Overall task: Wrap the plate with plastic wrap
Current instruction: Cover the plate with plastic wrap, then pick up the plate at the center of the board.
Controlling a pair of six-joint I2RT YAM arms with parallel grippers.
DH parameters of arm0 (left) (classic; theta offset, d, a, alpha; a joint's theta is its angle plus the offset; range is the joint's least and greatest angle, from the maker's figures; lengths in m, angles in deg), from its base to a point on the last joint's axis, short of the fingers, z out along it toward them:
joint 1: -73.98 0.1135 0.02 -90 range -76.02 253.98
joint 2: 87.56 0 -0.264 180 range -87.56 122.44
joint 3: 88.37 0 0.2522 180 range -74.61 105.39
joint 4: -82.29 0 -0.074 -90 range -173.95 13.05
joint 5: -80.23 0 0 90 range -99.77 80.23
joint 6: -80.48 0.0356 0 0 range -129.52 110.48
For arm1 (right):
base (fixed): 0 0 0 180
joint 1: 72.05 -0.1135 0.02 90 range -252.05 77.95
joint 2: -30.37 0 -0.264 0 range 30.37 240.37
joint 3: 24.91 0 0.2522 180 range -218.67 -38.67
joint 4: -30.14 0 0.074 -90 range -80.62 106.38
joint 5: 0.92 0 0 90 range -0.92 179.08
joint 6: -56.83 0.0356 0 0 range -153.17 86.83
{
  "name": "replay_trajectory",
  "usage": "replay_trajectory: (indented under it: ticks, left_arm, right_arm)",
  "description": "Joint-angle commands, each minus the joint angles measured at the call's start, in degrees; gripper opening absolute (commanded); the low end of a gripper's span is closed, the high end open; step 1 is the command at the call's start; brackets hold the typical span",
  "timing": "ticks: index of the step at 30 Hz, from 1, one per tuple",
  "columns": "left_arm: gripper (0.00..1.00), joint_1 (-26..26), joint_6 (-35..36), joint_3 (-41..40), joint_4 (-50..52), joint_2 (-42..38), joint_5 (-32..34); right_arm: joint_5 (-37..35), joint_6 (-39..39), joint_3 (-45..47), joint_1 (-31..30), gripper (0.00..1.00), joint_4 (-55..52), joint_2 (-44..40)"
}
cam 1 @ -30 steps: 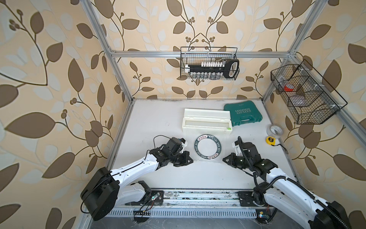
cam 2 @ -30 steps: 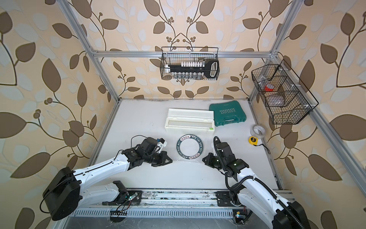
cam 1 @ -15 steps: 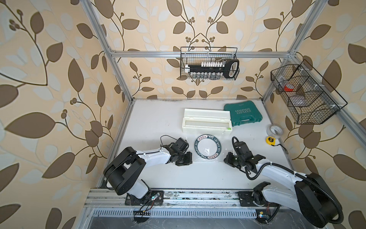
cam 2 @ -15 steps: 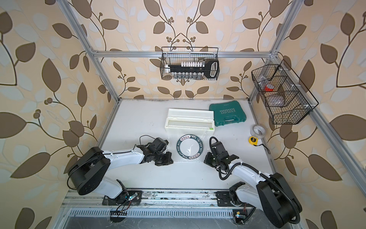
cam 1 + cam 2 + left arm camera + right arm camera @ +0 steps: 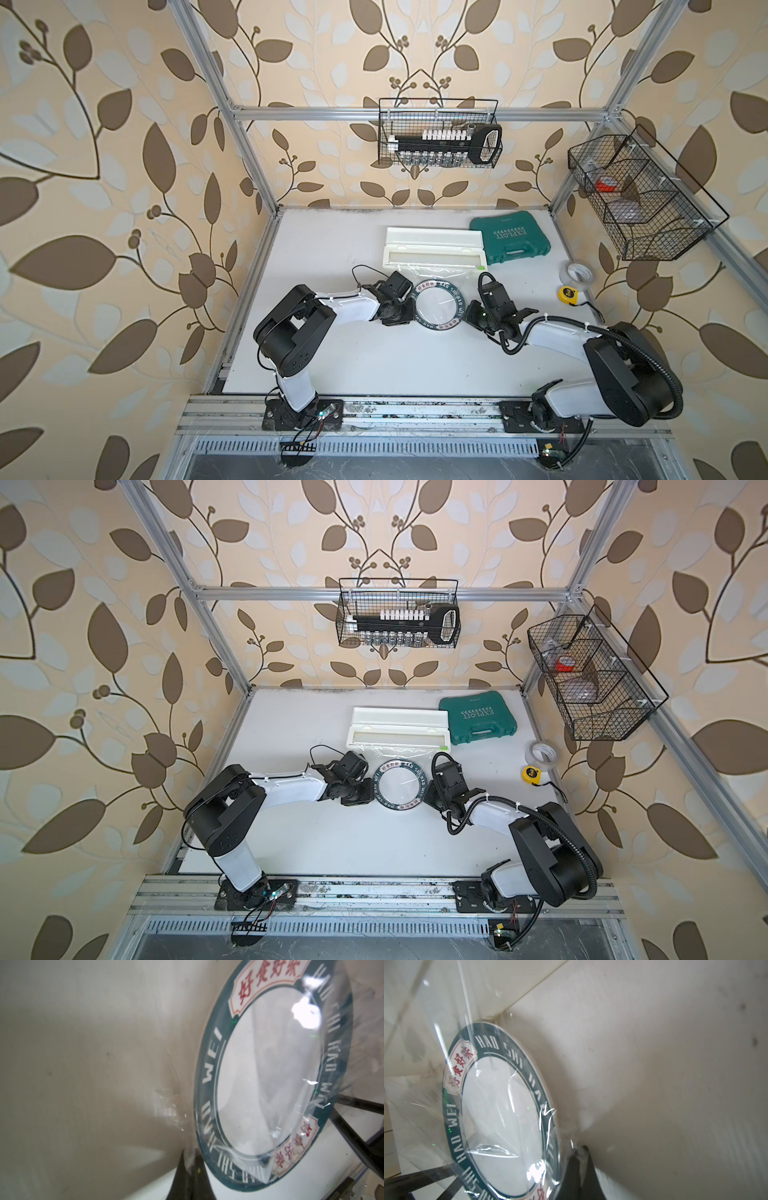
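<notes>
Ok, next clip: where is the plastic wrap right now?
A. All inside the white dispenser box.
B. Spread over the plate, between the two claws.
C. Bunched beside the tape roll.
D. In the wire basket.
B: the plastic wrap lies crinkled across the plate, and the left claw and right claw are each shut on its film at opposite sides of the plate.

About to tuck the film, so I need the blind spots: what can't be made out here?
- Underside of the plate: hidden in every view, so any plastic wrap tucked beneath is unseen.
- The left gripper and right gripper: visible in both top views, but cut off by the frame edge in the wrist views.
- The plastic wrap at the dispenser box: too thin in both top views to tell whether it is cut.
</notes>
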Motion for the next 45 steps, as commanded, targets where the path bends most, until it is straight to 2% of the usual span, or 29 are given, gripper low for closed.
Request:
replay_trajectory:
  ticks: [1,6,12,16,18,20,22,26,38,45]
  left_arm:
    - [0.1,1.67,-1.07,-0.78,7.84,3.01,7.14]
    - [0.25,5.62,-0.79,-1.32,10.25,2.15,6.4]
    - [0.31,8.71,-0.36,-2.76,13.77,-2.79,5.11]
    - [0.45,9.3,-0.72,-4.25,11.18,-12.13,-1.65]
    - [0.56,8.57,-3.65,-6.39,4.52,-16.99,-8.12]
    - [0.62,7.08,-7.31,-7.91,-1.53,-19.59,-11.98]
    - [0.63,5.88,-10.03,-8.51,-6.12,-18.67,-14.5]
    - [0.61,4.55,-12.15,-8.22,-11.41,-12.05,-17.22]
    - [0.5,3.11,-10.96,-3.54,-14.41,-2.11,-15.73]
    - [0.42,2.8,-12.8,-5.17,-20.16,3.64,-16.77]
  right_arm:
    - [-1.89,1.13,0.35,0.12,0.0,-0.73,1.34]
    - [-1.29,0.91,1.08,0.12,0.0,-0.06,1.17]
    - [-0.84,1.02,1.62,0.12,0.0,0.65,0.88]
    - [-0.7,0.82,2.16,0.12,0.0,0.89,0.55]
    - [-0.59,0.78,2.38,0.12,0.0,0.96,0.4]
    - [-0.6,0.67,2.73,0.12,0.0,1.21,0.29]
    - [-0.62,0.74,3.06,0.12,0.0,1.47,0.29]
    - [-0.56,0.92,3.11,0.12,0.0,1.81,0.47]
    - [-0.32,0.91,3.55,0.12,0.0,2.53,-0.03]
    - [0.3,1.16,4.14,0.12,0.0,3.84,0.79]
